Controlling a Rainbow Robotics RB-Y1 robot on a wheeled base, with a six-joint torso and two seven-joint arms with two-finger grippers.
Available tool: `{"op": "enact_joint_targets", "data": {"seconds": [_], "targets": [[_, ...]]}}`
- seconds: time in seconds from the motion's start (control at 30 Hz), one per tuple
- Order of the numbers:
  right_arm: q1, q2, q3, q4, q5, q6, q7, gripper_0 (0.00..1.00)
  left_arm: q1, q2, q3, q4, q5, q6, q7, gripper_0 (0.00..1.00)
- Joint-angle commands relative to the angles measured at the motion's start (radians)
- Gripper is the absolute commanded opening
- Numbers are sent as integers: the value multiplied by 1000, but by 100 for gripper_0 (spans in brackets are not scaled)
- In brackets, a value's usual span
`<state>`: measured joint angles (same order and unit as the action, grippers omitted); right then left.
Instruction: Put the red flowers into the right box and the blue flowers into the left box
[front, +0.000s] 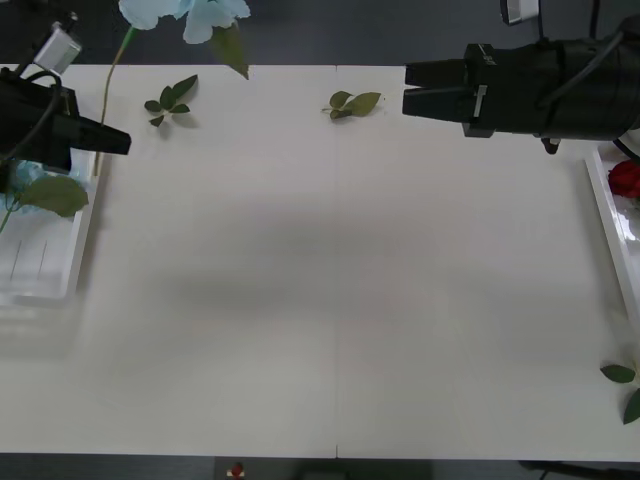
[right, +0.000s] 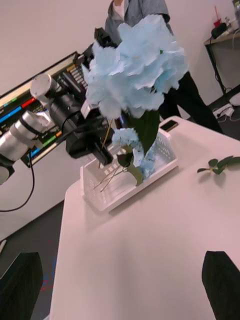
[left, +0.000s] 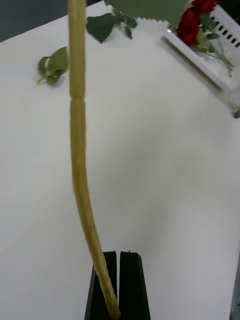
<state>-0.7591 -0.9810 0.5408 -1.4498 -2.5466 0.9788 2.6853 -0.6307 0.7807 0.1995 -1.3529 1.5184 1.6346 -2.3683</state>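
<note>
My left gripper (front: 122, 143) is shut on the long stem (left: 77, 150) of a pale-blue flower (front: 186, 14), whose head rises at the table's far left edge. It hangs above the left box (front: 48, 262), a white bin that holds another blue flower (front: 24, 181). In the right wrist view the held blue flower (right: 135, 70) stands over the left box (right: 125, 192). My right gripper (front: 405, 88) hovers open over the far right of the table, holding nothing. Red flowers (front: 625, 180) lie in the right box (front: 608, 215) at the right edge.
Loose green leaf sprigs lie at the far left (front: 170, 100), far middle (front: 352, 102) and near right corner (front: 625, 385). The wide white table (front: 330, 280) stretches between the two boxes.
</note>
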Motion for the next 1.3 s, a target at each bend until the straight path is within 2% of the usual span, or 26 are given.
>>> {"op": "enact_joint_targets", "data": {"seconds": [0.03,0.13,0.33,0.57,0.63,0.9,1.3], "targets": [[21,-58,2,-17,2,34,20,94,37,69,100,-78,-118,48,24,0],[46,-90,2,-18,11,72,20,98,83,140,169,-146,-245,56,26,0],[83,-139,2,-17,13,127,20,98,137,279,199,-161,-380,53,41,0],[109,-166,45,-29,6,143,20,99,184,321,242,-140,-541,45,78,0],[109,-171,54,-40,-7,136,20,98,198,321,242,-135,-603,45,142,0],[107,-166,48,-95,-10,61,20,99,203,319,158,-91,-707,42,339,0],[109,-146,50,-101,0,34,20,98,192,316,-66,112,-782,-108,554,0]]}}
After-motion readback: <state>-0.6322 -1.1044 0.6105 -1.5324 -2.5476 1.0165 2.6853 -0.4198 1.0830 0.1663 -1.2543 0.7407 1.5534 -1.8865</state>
